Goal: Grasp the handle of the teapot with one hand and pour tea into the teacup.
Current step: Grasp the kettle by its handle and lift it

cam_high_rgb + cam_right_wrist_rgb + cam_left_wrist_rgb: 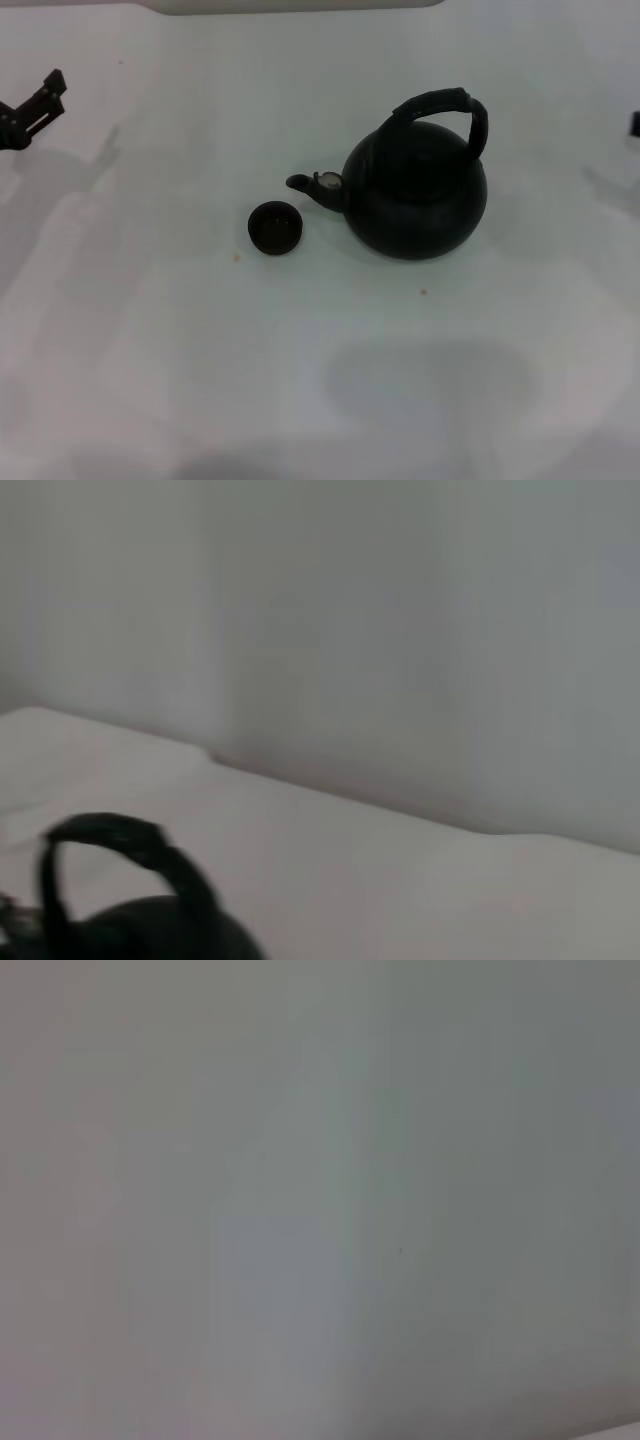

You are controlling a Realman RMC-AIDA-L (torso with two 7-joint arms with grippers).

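The white bench (150,330) carries the teapot (420,195) right of centre, its handle (445,105) arching overhead. The teacup (274,227) sits just beside the spout. The left claw (30,110) hovers far left; its opening cannot be told.

The head view looks down from above on the white table (150,330); the right wrist view looks low across it, sharing the teapot (418,190) and its handle (120,845); the left wrist view faces blank surface.
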